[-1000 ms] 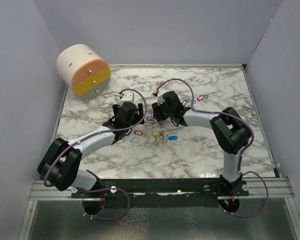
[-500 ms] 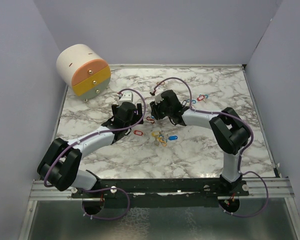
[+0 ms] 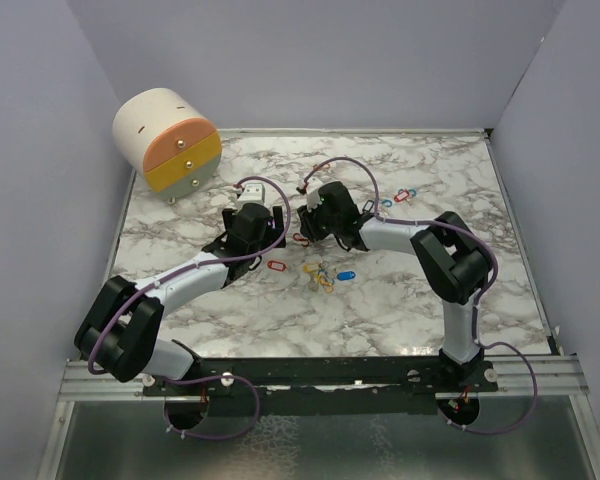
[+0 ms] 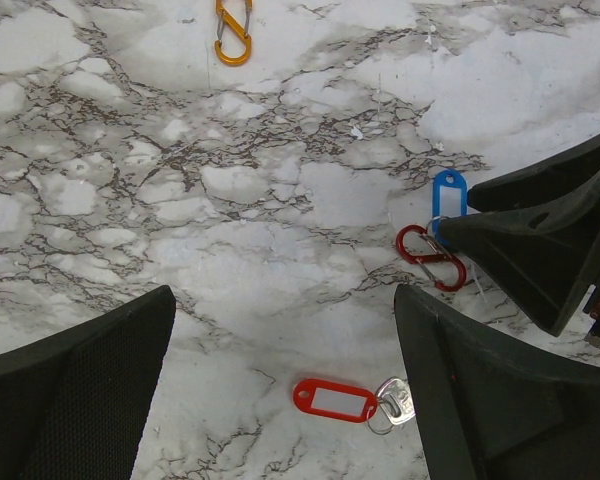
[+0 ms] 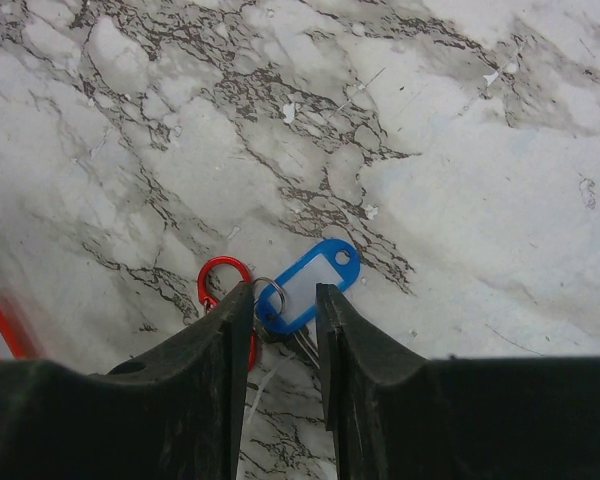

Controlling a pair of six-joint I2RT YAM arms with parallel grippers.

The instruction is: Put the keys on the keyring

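— None confirmed threaded: loose keys (image 3: 325, 275) lie nearside of the red carabiner (image 5: 223, 261), with the red-tagged key (image 4: 332, 398) near it.
— Arms?
— Left gripper (image 4: 283, 298) hovers over that key, jaws spread wide. Right gripper (image 5: 283, 292) points down just beside the carabiner, jaws narrowed about the blue-tagged key (image 5: 310, 280); grip cannot be confirmed.

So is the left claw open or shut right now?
Open. The left claw has its fingers wide apart, holding nothing; a red key tag lies loose on the table beneath.
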